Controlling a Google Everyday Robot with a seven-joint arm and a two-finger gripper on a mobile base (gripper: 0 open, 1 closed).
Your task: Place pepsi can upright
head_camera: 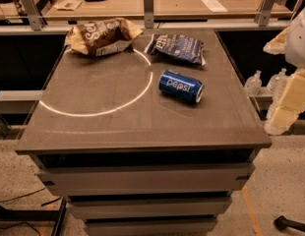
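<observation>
The pepsi can (pixel 181 86) lies sideways on the worktop (pixel 93 127)
It rests just in front of the dark blue chip bag (pixel 176 47); my gripper (pixel 289 102) hangs past the worktop's right edge, well apart from it, wide open

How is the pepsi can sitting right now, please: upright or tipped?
Tipped: the pepsi can lies on its side on the table, a silver end facing right. The claw is beyond the table's right edge.

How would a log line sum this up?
pepsi can: lying on side | gripper: beside table right edge, apart from can
</observation>
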